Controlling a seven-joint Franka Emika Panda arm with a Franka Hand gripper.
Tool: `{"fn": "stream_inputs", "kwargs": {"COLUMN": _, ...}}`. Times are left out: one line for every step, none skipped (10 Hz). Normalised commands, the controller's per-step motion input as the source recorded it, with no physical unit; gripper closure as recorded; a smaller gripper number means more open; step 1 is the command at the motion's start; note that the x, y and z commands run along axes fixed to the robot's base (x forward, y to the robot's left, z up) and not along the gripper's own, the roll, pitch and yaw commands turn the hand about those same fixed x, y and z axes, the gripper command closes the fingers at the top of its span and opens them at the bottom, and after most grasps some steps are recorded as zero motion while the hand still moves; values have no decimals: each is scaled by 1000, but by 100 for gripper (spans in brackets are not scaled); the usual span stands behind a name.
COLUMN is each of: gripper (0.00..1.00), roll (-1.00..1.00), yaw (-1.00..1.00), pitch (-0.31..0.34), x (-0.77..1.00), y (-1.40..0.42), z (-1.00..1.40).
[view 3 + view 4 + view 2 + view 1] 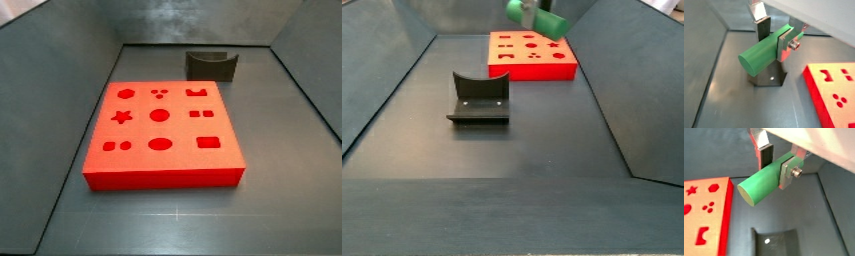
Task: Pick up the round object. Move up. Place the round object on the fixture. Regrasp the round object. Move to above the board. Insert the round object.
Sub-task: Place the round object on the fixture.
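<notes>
My gripper (776,164) is shut on the round object (759,183), a short green cylinder held sideways between the silver fingers, with one round end sticking out. Both wrist views show it held well above the floor. The dark fixture (774,240) with its curved notch stands on the floor below, partly hidden by the round object in a wrist view (769,78). The red board (717,223) with cut-out holes lies beside it. In a side view the gripper (545,20) and the round object (521,10) are at the top edge, near the board (543,68). The fixture (478,98) is empty.
The floor is dark grey, with sloping grey walls around it. A side view shows the board (183,128) in the middle and the fixture (211,65) behind it near the back wall; the gripper is out of that view.
</notes>
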Motion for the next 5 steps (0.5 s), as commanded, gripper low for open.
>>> {"fn": "stream_inputs", "kwargs": {"gripper": 100, "roll": -33, "yaw": -1000, "pitch": 9, "x": 985, "y": -190, "z": 106}}
{"fn": "stream_inputs", "kwargs": {"gripper": 100, "roll": -37, "yaw": -1000, "pitch": 17, "x": 856, "y": -94, "z": 59}}
{"fn": "stream_inputs", "kwargs": {"gripper": 100, "roll": -40, "yaw": -1000, "pitch": 22, "x": 788, "y": -62, "z": 45}}
{"fn": "stream_inputs", "kwargs": {"gripper": 100, "roll": -49, "yaw": -1000, "pitch": 33, "x": 660, "y": -25, "z": 21}}
{"fn": "stream_inputs", "kwargs": {"gripper": 100, "roll": -58, "yaw": -1000, "pitch": 43, "x": 568, "y": -3, "z": 16}}
